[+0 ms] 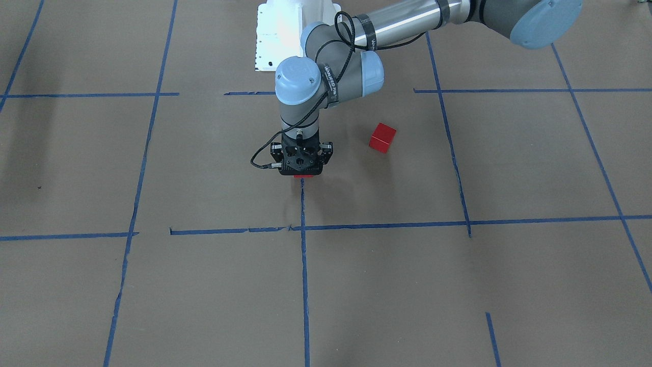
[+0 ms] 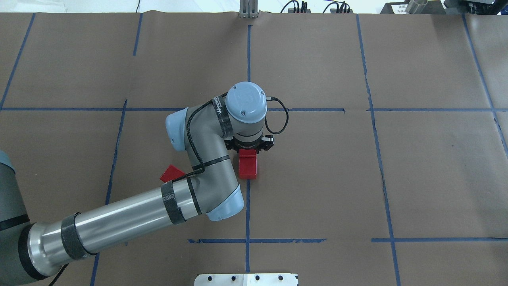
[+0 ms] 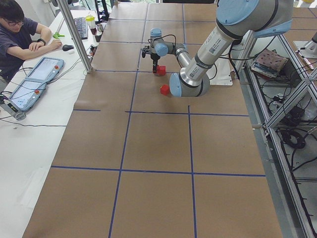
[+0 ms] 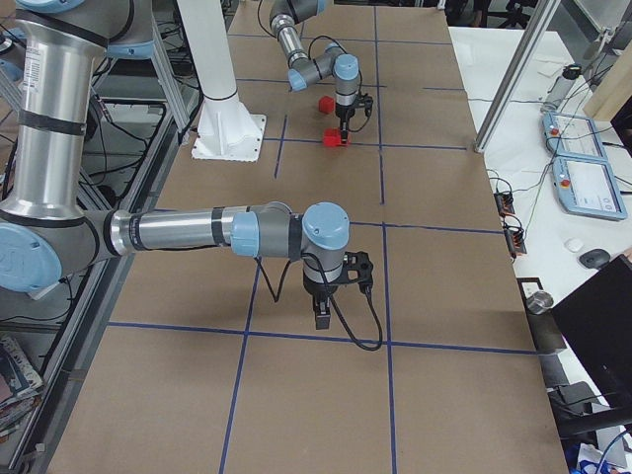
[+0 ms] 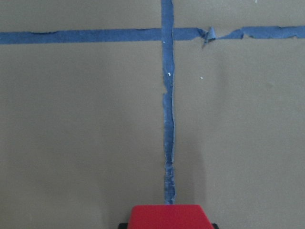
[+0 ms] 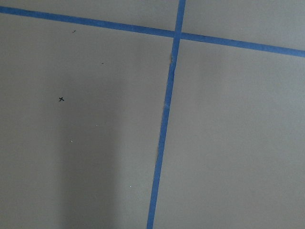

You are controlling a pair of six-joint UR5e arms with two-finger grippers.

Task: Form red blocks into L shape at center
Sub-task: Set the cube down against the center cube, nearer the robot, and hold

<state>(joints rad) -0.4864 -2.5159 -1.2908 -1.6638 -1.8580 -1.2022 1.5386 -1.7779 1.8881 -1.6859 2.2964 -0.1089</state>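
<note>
The left claw (image 1: 301, 169) points straight down at the middle of the worktop (image 2: 397, 178) and is clenched on a red block (image 5: 167, 215). In the wrist view its dark fingertips (image 5: 122, 225) press flush against both sides of the cube, right where a blue tape line (image 5: 167, 119) ends. In the overhead view the red patch runs out from under the claw toward 6 o'clock. It is longer than one cube should look, so it is probably the held block with a second red block (image 2: 247, 171) butted end to end against it, though no seam shows clearly. The loose red block (image 1: 382, 137) lies well apart at about 8 o'clock in the overhead view, turned askew to the tape grid. By my judgement the long leg of the L is nearly set. What is left is to let go, fetch the loose cube and place it beside one end to make the corner. The left arm (image 2: 206, 159) covers half of the loose cube from overhead, and the wrist hides the claw's jaws there. The right claw (image 4: 321, 314) hangs high far down the worktop, over a tape line. It appears only in the side view, so I cannot tell whether it is released or clenched.
</note>
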